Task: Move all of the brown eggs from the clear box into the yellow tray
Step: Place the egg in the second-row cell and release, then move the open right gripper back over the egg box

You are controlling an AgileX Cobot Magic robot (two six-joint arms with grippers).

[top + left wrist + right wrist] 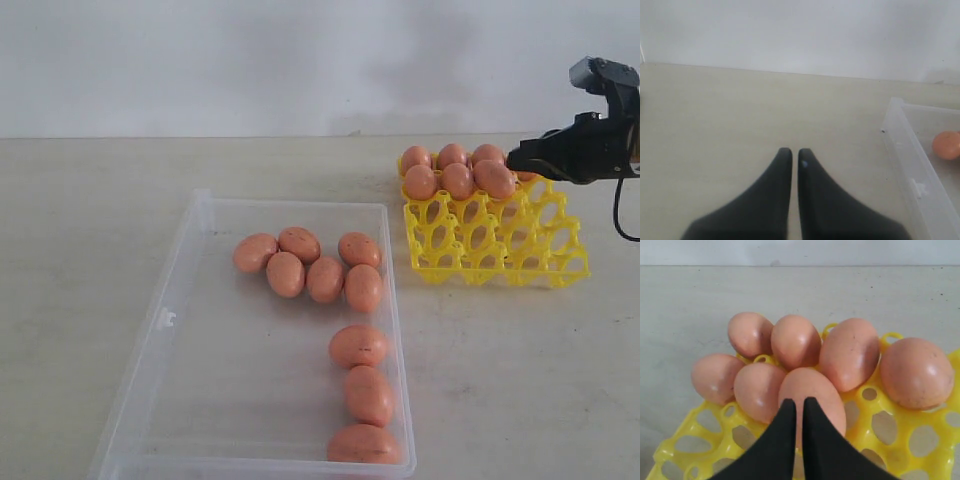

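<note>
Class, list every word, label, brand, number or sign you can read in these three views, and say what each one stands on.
None: there is no readable text in any view.
The brown eggs show only small dark speckles, not print.
The yellow tray is plain, with no label or number.
The clear box is plain too, with no brand or sign visible.

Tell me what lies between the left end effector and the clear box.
Bare table only, from the left end effector to the clear box, in the left wrist view.
</note>
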